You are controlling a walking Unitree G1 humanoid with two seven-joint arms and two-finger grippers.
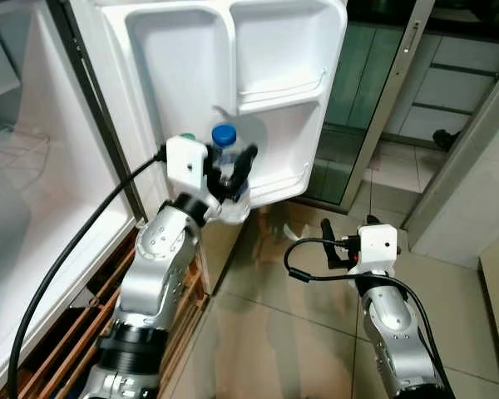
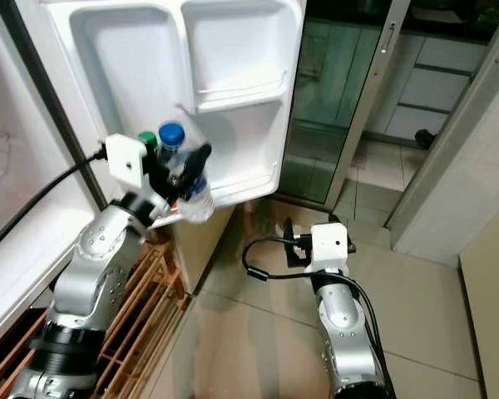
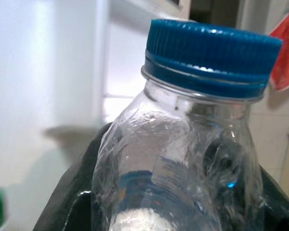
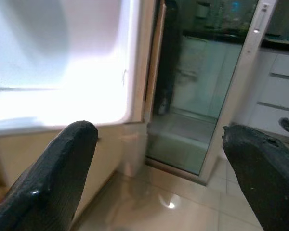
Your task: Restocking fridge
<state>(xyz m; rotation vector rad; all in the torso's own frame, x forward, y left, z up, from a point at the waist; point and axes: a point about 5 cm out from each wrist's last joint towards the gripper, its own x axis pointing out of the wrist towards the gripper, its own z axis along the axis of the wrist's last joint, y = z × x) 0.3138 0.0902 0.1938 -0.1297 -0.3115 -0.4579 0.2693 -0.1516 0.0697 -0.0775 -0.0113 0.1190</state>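
A clear plastic bottle [image 1: 225,158] with a blue cap [image 3: 209,53] is held upright in my left gripper [image 1: 231,176], whose fingers are shut on its body. It sits at the lower shelf of the open white fridge door [image 1: 274,116], close to the door's inner wall. A second bottle with a green cap [image 2: 147,140] stands just left of it, mostly hidden behind my wrist. My right gripper [image 4: 164,159] is open and holds nothing, low over the tiled floor, facing the door's bottom edge.
The fridge's open body [image 1: 33,166] is at the left, with a wooden slatted rack [image 2: 145,291] below it. A glass sliding door [image 1: 374,91] and grey cabinets lie behind. Beige floor tiles [image 1: 274,332] stretch between my arms.
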